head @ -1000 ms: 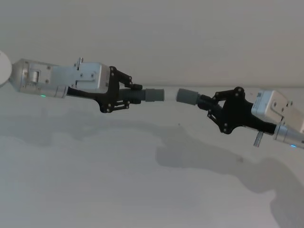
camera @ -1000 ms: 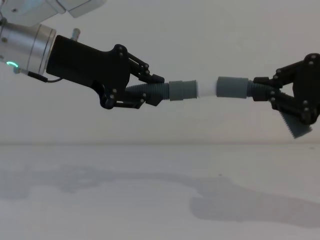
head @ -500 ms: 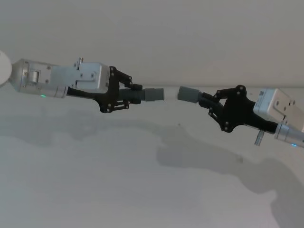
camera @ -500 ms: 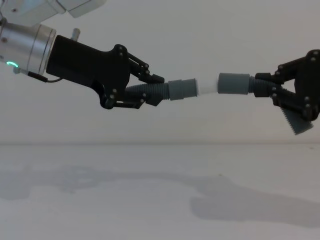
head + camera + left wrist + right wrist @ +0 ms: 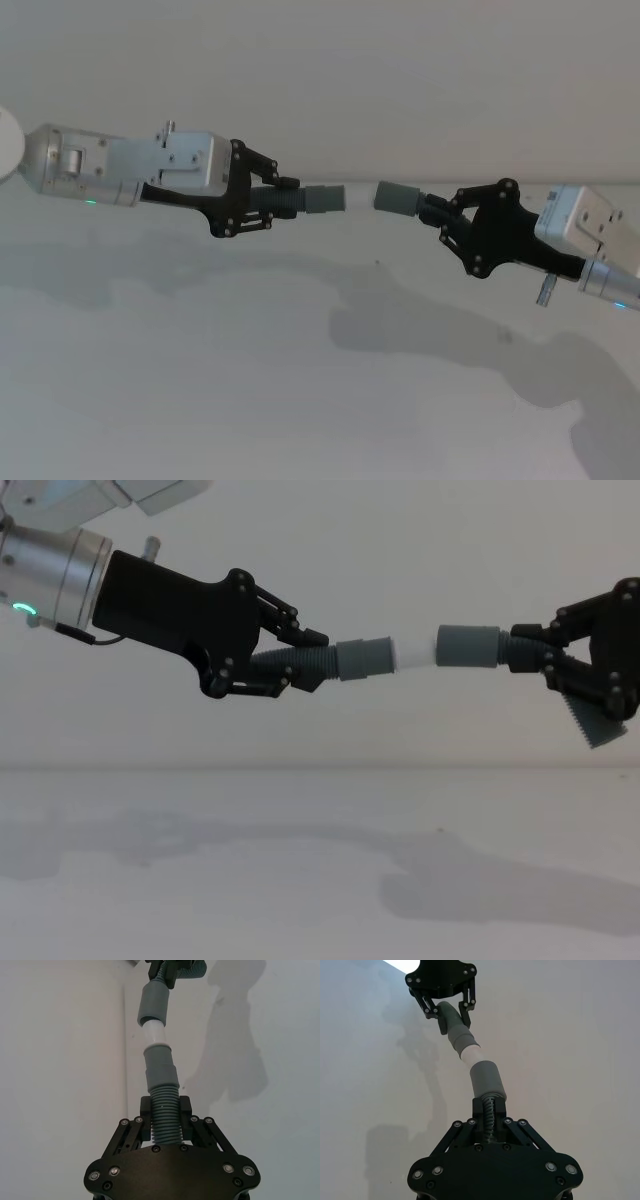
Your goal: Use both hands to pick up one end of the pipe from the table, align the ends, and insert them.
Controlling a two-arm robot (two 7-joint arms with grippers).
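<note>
Both pipe pieces hang in the air above the white table [image 5: 250, 400]. My left gripper [image 5: 285, 197] is shut on the ribbed middle of the left piece [image 5: 322, 199]. That piece ends in a grey collar [image 5: 362, 658] and a white tip [image 5: 410, 654]. From the other side, my right gripper [image 5: 436, 212] is shut on the ribbed part of the right piece [image 5: 397, 197]. Its grey collar [image 5: 467, 646] faces the white tip, which reaches the collar's mouth. In the left wrist view the two pieces [image 5: 160, 1067] form nearly one line; in the right wrist view they [image 5: 486, 1079] meet at a slight angle.
Shadows of the arms lie on the table [image 5: 300, 900] below. A pale wall stands behind. A round white object [image 5: 8, 142] shows at the left edge, behind the left arm.
My right gripper has raised its pipe piece slightly. The left gripper and its piece have stayed still.
</note>
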